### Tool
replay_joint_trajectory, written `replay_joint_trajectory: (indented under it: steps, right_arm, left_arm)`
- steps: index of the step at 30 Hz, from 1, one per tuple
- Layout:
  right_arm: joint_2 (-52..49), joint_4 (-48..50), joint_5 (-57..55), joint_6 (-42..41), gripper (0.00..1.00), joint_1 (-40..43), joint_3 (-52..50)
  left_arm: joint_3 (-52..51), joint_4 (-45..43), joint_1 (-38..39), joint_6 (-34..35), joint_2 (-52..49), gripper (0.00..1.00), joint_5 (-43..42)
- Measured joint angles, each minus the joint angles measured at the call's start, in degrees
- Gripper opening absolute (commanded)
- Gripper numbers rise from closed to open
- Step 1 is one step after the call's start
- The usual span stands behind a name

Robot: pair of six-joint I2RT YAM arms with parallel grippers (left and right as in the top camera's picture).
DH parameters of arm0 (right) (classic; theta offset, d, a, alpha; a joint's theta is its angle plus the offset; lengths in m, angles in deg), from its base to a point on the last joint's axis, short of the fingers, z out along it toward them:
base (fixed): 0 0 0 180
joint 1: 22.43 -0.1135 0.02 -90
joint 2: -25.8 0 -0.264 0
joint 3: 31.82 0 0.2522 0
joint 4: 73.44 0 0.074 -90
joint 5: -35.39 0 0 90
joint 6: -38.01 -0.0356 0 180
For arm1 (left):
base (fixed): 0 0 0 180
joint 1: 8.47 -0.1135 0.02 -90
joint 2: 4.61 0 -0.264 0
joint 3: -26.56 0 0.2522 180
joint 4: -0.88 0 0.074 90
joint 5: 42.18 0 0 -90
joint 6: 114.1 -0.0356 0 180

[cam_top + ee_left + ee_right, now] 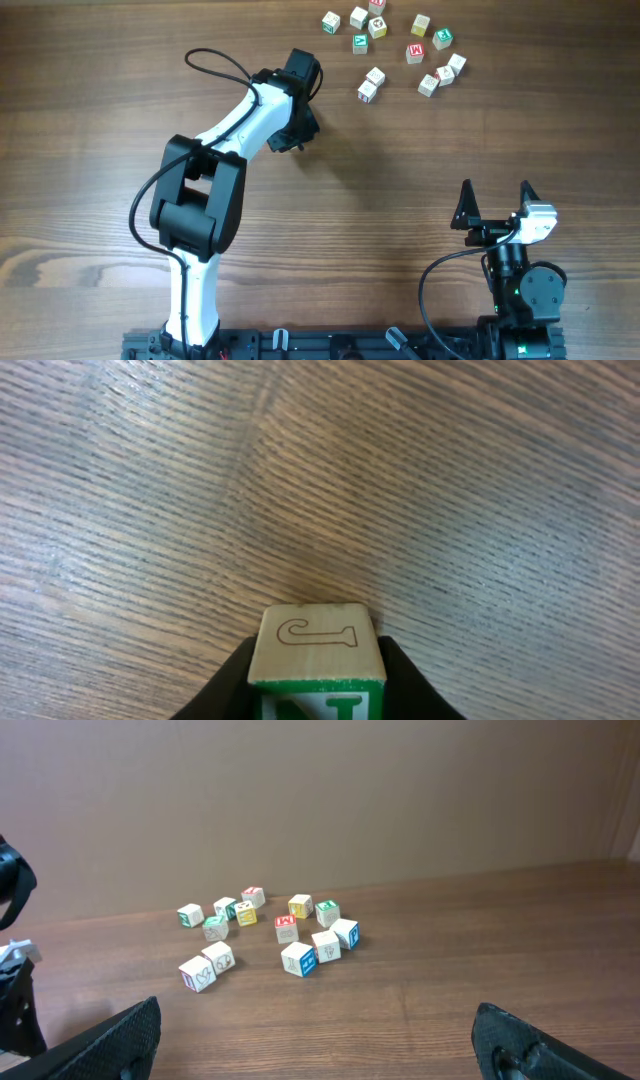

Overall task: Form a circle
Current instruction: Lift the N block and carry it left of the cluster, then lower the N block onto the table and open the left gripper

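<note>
**Circle build: barely started, one cube in the jaws**

Not much of a circle can be claimed yet. The letter cubes (pixel 415 53) are seen lying in a loose bunch at the far edge of the tabletop (pixel 100 120), over on the right arm's (pixel 520 270) side. A few pairs are set touching or nearly so. Most are spaced unevenly and turned every which way, so no ring can be made out in the overhead or the right wrist view. A rough oval with a gap in the middle could be read into the scatter, but that's being generous.

One J cube (pixel 316 645), with the letter outlined on top and a green letter on its front face, is clamped between the left jaws, which are closed tight on its sides in the left wrist view. It's held well apart from the bunch, in an area of bare wood nearer the middle of the tabletop. Whether it's lifted or resting on the wood can't be told.

The right jaws are spread wide with nothing between them, parked close to that arm's base and faced toward the bunch from well away.

So, as a judgement call: one cube has been gripped but not placed, and roughly a dozen more are left to be set into an even ring. Most of the job looks to be ahead.
</note>
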Motion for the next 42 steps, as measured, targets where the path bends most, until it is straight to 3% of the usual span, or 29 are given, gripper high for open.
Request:
replay_joint_trajectory:
  steps: [3,10,24,34,42]
  right_arm:
    - [0.0,0.0,0.0,0.0,1.0,0.0,0.0]
    - [0.0,0.0,0.0,0.0,1.0,0.0,0.0]
    - [0.0,0.0,0.0,0.0,1.0,0.0,0.0]
    - [0.0,0.0,0.0,0.0,1.0,0.0,0.0]
    - [0.0,0.0,0.0,0.0,1.0,0.0,0.0]
  left_arm:
    - [0.0,0.0,0.0,-0.3,0.0,0.2,-0.2]
    - [0.0,-1.3,3.2,-8.3,0.0,0.28,-1.5]
    - [0.0,-5.6,6.5,-14.7,0.0,0.28,0.7]
    - [0.0,-5.7,6.5,-16.7,0.0,0.37,0.7]
    - [0.0,-5.7,6.5,-16.8,0.0,0.34,0.7]
